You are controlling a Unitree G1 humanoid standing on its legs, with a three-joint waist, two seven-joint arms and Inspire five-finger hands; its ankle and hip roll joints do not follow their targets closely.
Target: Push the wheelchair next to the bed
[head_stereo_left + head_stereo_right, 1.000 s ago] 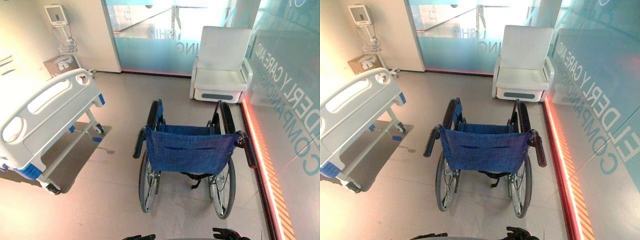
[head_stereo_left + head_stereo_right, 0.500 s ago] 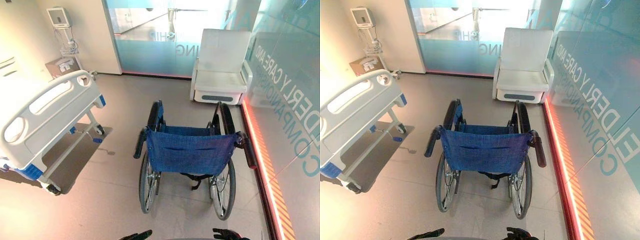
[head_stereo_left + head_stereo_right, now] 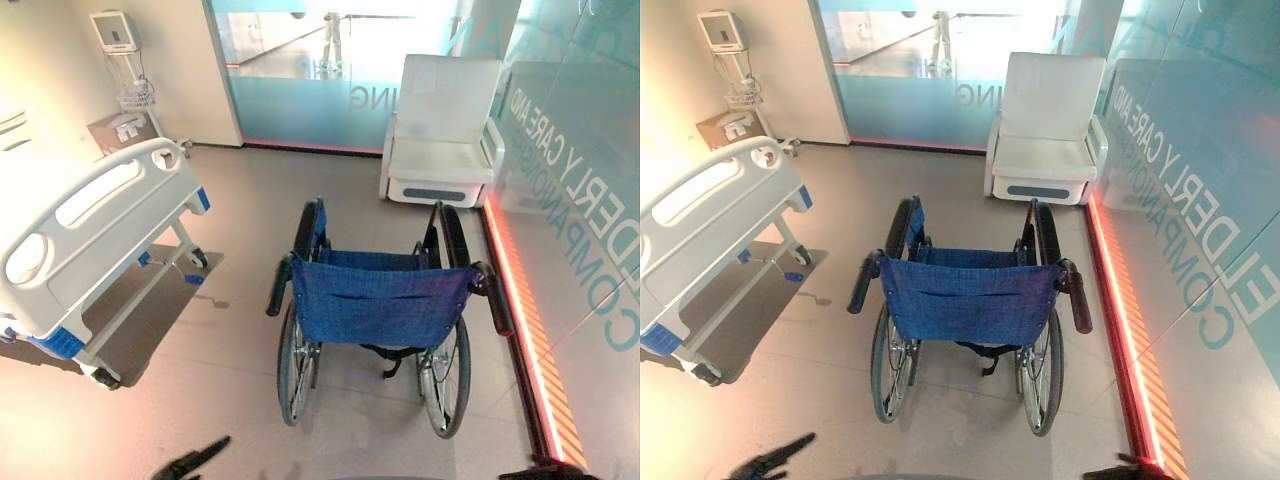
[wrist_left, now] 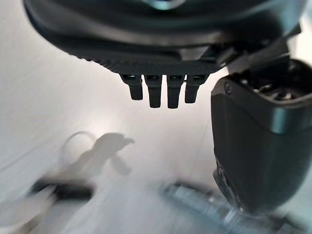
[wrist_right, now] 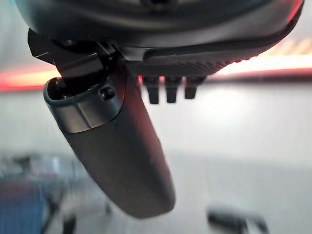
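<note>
Blue wheelchair [image 3: 380, 305] untouched; both hands' fingers cut off.

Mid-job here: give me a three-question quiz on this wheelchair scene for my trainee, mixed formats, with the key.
1. True or false: the left hand is gripping a push handle of the wheelchair.
2. Which side of the wheelchair is the bed on? A) the robot's left B) the robot's right C) directly behind it
3. Fill in: the white piece of furniture beyond the wheelchair, by the glass wall, is an ___.

Key:
1. False. Both hands, the right hand too, are low and apart from the handles, fingers straight.
2. A.
3. Armchair.
</note>
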